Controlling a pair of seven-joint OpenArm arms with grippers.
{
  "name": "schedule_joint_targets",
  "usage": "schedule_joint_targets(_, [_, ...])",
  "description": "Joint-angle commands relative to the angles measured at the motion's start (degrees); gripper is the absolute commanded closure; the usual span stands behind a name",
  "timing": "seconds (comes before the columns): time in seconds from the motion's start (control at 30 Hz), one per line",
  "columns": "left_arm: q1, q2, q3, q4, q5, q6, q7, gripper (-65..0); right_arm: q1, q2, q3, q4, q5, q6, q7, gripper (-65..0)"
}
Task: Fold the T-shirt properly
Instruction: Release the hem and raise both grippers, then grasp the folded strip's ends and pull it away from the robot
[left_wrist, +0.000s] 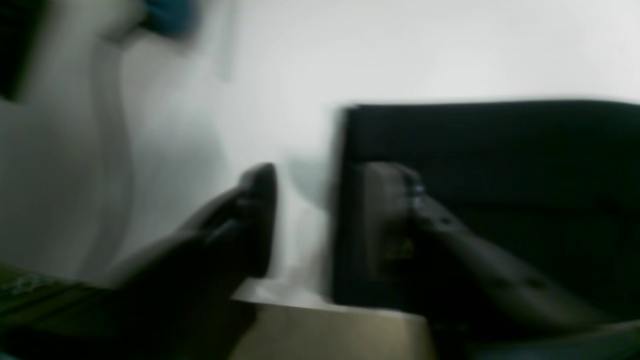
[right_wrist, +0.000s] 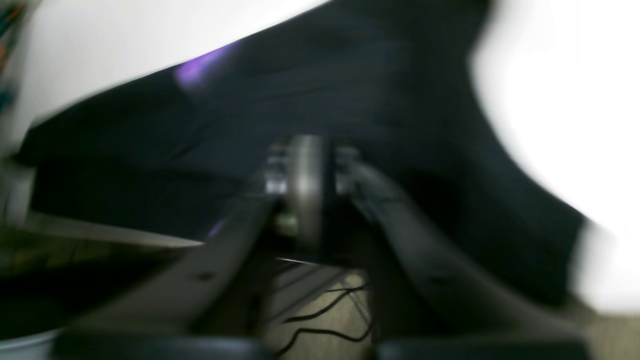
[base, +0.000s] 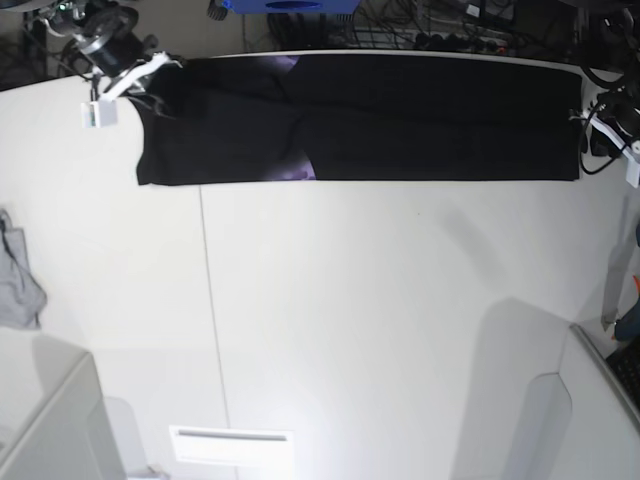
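The black T-shirt (base: 400, 120) lies as a long flat band along the far edge of the white table (base: 400, 320), with a bit of purple print (base: 298, 172) showing at a fold. My right gripper (base: 150, 68) is at the band's far-left corner. In the blurred right wrist view its jaws (right_wrist: 311, 170) stand close together on dark cloth (right_wrist: 350, 90). My left gripper (base: 592, 125) is at the band's right end. In the left wrist view it (left_wrist: 327, 210) is open, one finger (left_wrist: 260, 210) over bare table and the other over the shirt's edge (left_wrist: 500, 150).
A small grey cloth (base: 18, 280) lies at the table's left edge. A blue box (base: 290, 5) and cables sit behind the far edge. A white flat piece (base: 230, 445) lies near the front. The floor with cables (right_wrist: 320, 320) shows below the table edge.
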Motion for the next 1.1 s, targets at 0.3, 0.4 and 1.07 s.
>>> schedule_joint_targets(0.3, [-3.7, 4.2, 8.5, -9.7, 9.3, 0.4, -1.1, 0.0, 6.7, 2.1, -4.9, -11.5, -0.9, -3.1, 1.5, 0.0])
schedule_joint_targets(0.4, [-7.8, 5.8, 9.9, -14.5, 15.5, 0.4, -1.2, 0.0, 10.0, 1.8, -4.4, -14.9, -5.5, -3.2, 1.5, 0.0])
schedule_joint_targets(1.07, [-27.9, 9.4, 16.8, -18.3, 28.6, 0.5, -0.4, 0.0, 30.5, 3.1, -0.6, -30.2, -7.4, -8.4, 1.5, 0.0])
